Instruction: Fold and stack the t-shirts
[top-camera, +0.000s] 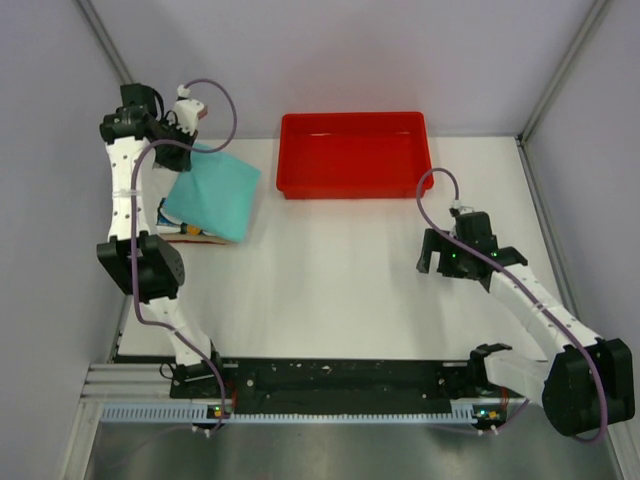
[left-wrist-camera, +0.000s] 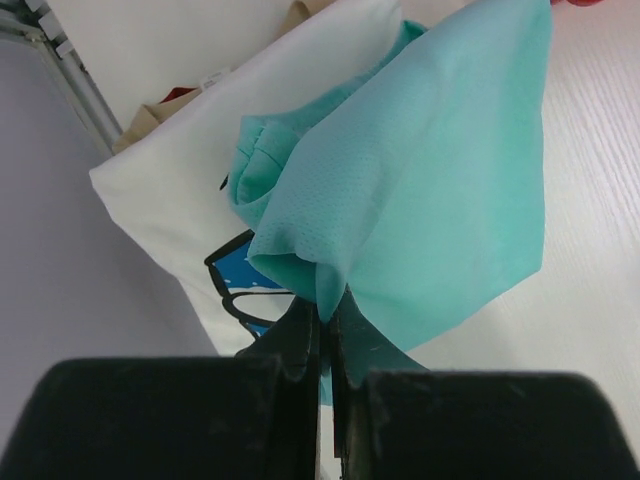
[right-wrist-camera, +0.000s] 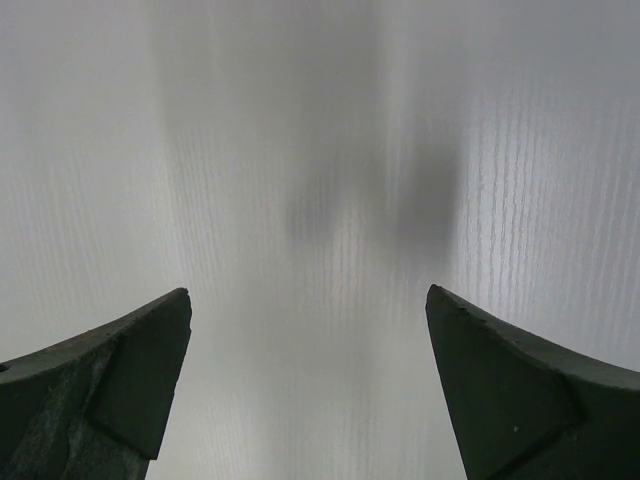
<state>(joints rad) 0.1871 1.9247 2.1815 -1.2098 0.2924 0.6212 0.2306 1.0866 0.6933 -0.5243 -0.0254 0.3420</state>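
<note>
While the left gripper (left-wrist-camera: 328, 322) pinches a bunched fold of the teal t-shirt (left-wrist-camera: 440, 190), the right gripper (right-wrist-camera: 308, 320) hangs spread wide over the table (top-camera: 330, 290)
Teal cloth drapes over the folded white printed t-shirt (left-wrist-camera: 165, 190) at the table's far-left edge, left of the red tray (top-camera: 352, 155); the right gripper sits well apart from both shirts

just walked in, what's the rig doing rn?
The left pincer is shut on an edge of the teal-green t-shirt, which hangs over the white printed t-shirt at the far left of the table. The right pincer is open above bare table, holding nothing. The red tray sits at the far side, away from both arms.
</note>
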